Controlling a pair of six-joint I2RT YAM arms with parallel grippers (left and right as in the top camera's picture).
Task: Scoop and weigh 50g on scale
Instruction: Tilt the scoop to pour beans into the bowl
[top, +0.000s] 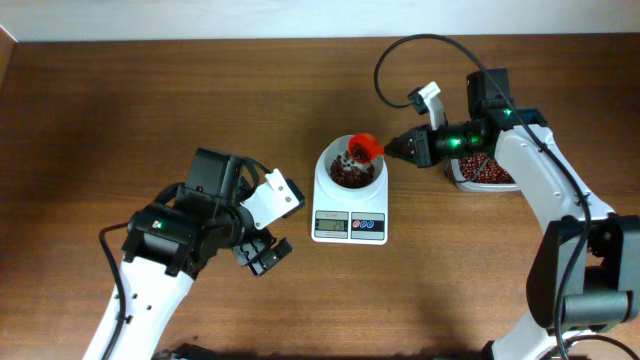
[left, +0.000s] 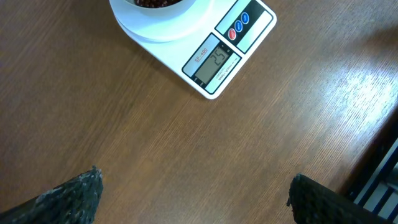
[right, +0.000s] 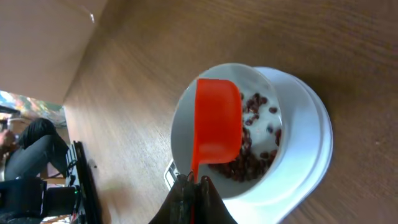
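Scoop (top: 366, 147) hangs over the bowl's (top: 333, 158) right rim on the scale (top: 350, 226), mid-table. Its handle runs rightward into the right gripper (top: 392, 148), which is clenched on it. Beans (top: 350, 174) lie in the bowl, just below and left of the scoop (more in the tub (top: 480, 172) behind the wrist). The left gripper (top: 262, 252) is spread wide and empty, nearer the front edge. The display reads 25, but the scoop's contents are unclear.

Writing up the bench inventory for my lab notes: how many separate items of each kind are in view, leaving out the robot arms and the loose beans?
Small white digital kitchen scale: 1
White round bowl: 1
Orange-red plastic measuring scoop: 1
Clear rectangular plastic tub: 1
Total: 4
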